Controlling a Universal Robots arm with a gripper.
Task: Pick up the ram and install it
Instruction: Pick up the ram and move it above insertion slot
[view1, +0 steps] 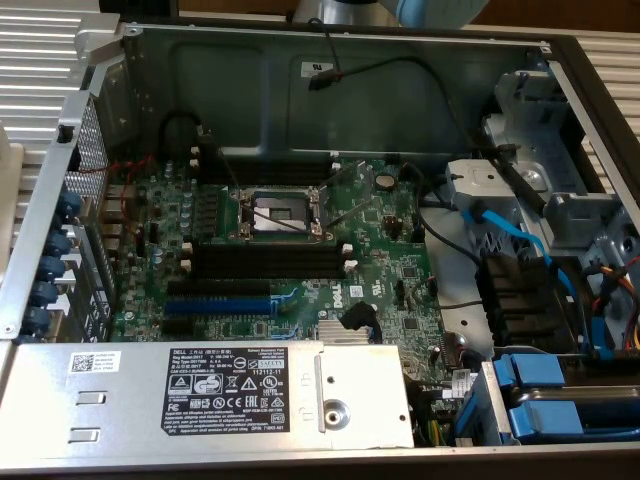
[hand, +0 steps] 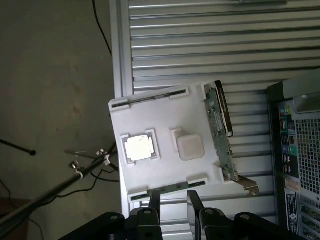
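The ram is a long green circuit-board stick standing on edge in the near slot of a white tray. My gripper hangs above the near edge of that tray, by the ram. Its two black fingers stand apart with nothing between them, so it is open. In the exterior view the open computer case shows the motherboard with long black slots that have white end clips.
The tray also carries a square processor and a pale square block. It rests on a ribbed metal table beside the computer case. Inside the case are a processor socket, a blue slot, a power supply and blue cables.
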